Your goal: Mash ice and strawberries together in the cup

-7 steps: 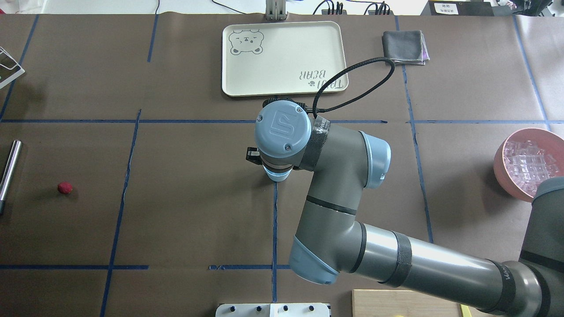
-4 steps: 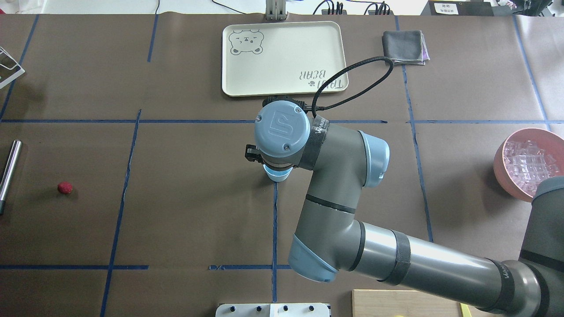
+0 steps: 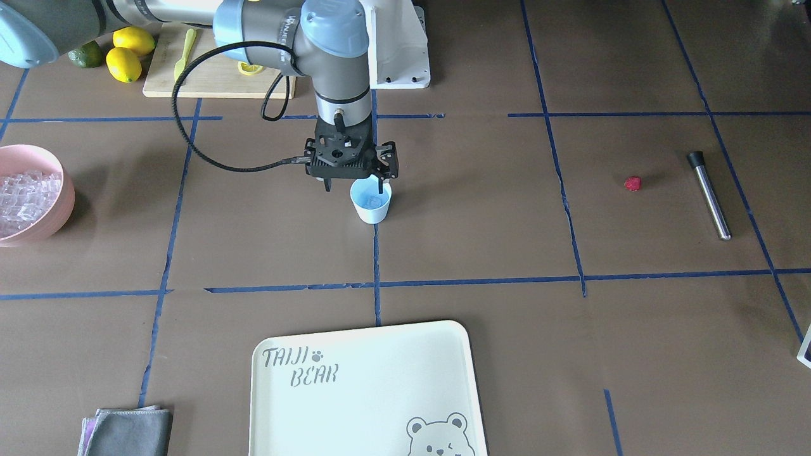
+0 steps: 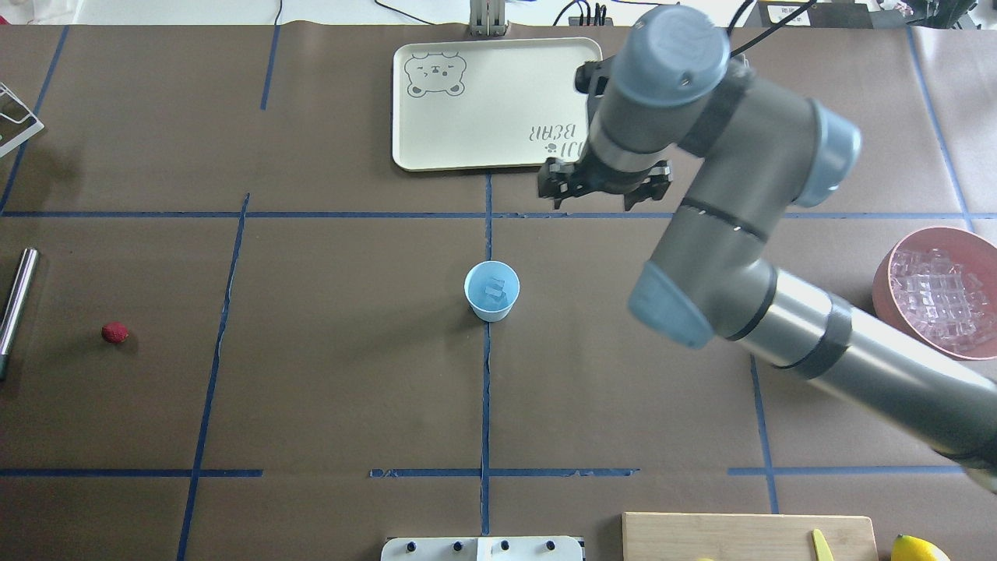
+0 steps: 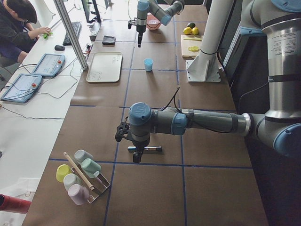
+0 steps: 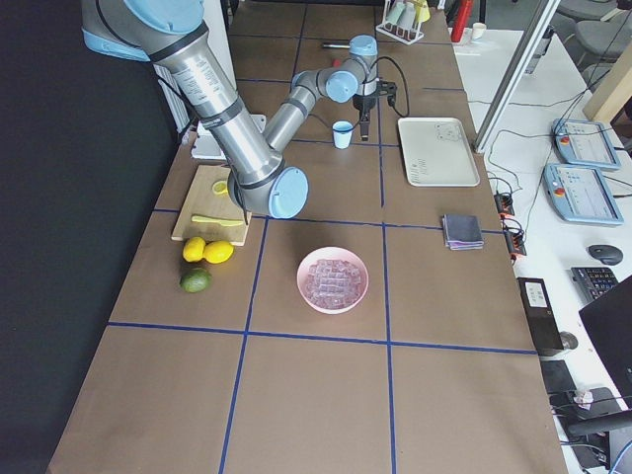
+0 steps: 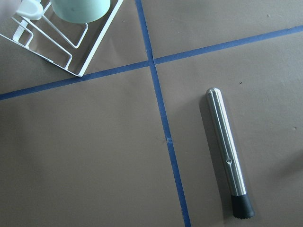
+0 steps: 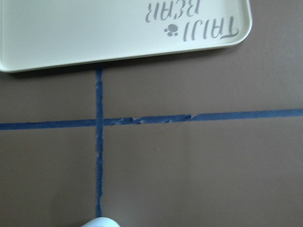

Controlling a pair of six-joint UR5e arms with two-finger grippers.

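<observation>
The light-blue cup (image 4: 489, 313) stands at the table's middle with a few clear ice cubes (image 4: 495, 290) in it. It also shows in the front view (image 3: 371, 214). My right gripper (image 4: 601, 199) is open and empty. In the overhead view it is raised, beyond and right of the cup near the tray's corner. In the front view the right gripper (image 3: 353, 185) only seems to hang over the cup's rim. The red strawberry (image 4: 114, 333) lies far left. My left gripper (image 5: 135, 157) shows only in the left side view, above the metal muddler (image 7: 227, 151); I cannot tell whether it is open or closed.
A cream bear tray (image 4: 498, 101) lies at the far middle, with a grey cloth (image 4: 714, 82) to its right. A pink bowl (image 4: 884, 288) full of ice is at the right edge. A cutting board (image 4: 740, 538) and lemons (image 3: 130, 54) are by the base. A cup rack (image 7: 71, 42) is far left.
My right arm has risen from over the cup and swung away toward the tray's right corner. The cup, hidden before, now shows with ice cubes inside.
</observation>
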